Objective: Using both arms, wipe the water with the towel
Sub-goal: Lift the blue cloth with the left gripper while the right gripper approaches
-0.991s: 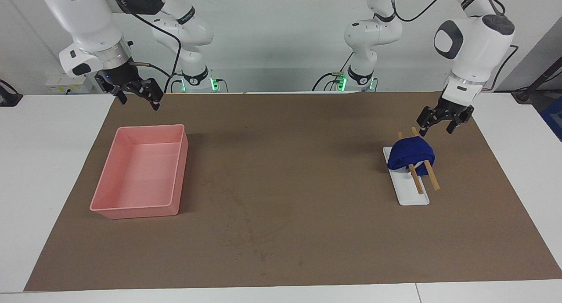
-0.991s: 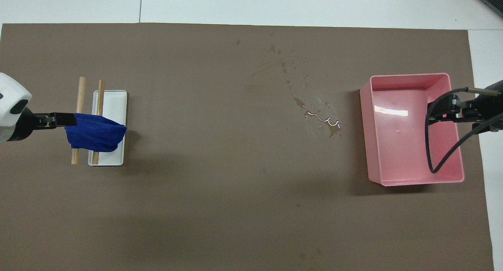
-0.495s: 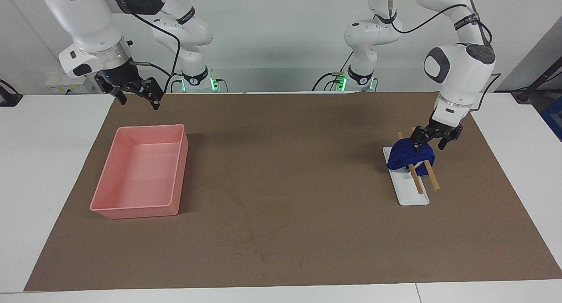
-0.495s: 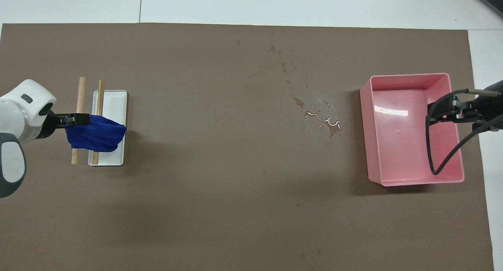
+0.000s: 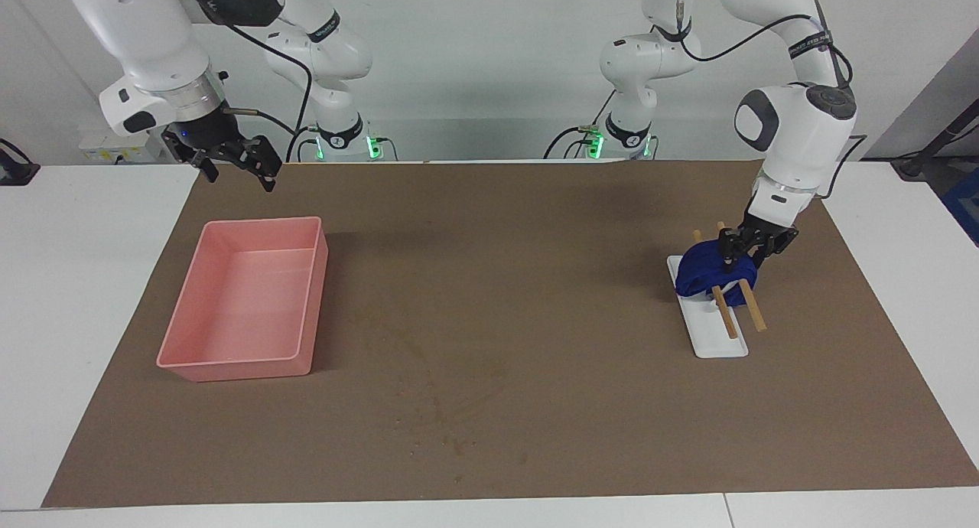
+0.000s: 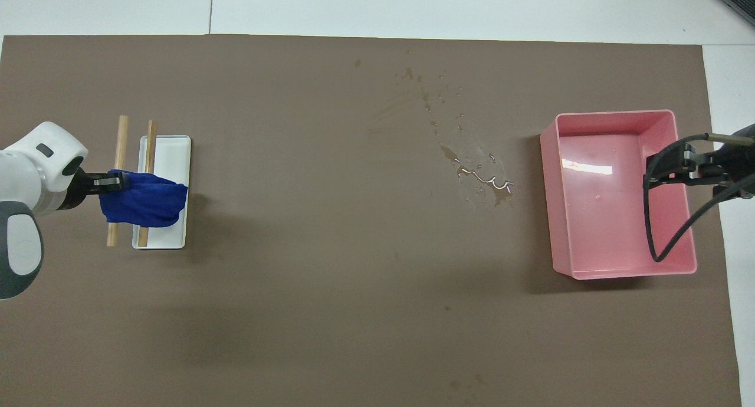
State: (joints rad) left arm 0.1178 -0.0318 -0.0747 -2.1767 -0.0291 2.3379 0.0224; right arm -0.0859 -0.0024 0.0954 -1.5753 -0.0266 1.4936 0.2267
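The dark blue towel (image 5: 705, 274) (image 6: 146, 202) lies bunched over two wooden sticks (image 5: 754, 311) (image 6: 122, 137) on a small white tray (image 5: 720, 343) (image 6: 172, 152) at the left arm's end of the table. My left gripper (image 5: 737, 252) (image 6: 115, 181) is down at the towel's edge, its fingers half open and closing on the cloth. The water (image 6: 482, 183) (image 5: 447, 405) shows as a shiny puddle, streaks and specks on the brown mat, between the towel and the pink tray. My right gripper (image 5: 239, 174) (image 6: 650, 170) hangs open and waits over the pink tray's end nearest the robots.
A pink tray (image 5: 229, 364) (image 6: 613, 113) with nothing in it sits at the right arm's end of the table. A black cable (image 6: 649, 230) from the right arm loops over it. The brown mat (image 5: 535, 283) covers most of the white table.
My left gripper came down from above the sticks onto the towel and its fingers began closing on the cloth. The right gripper stayed in place and open.
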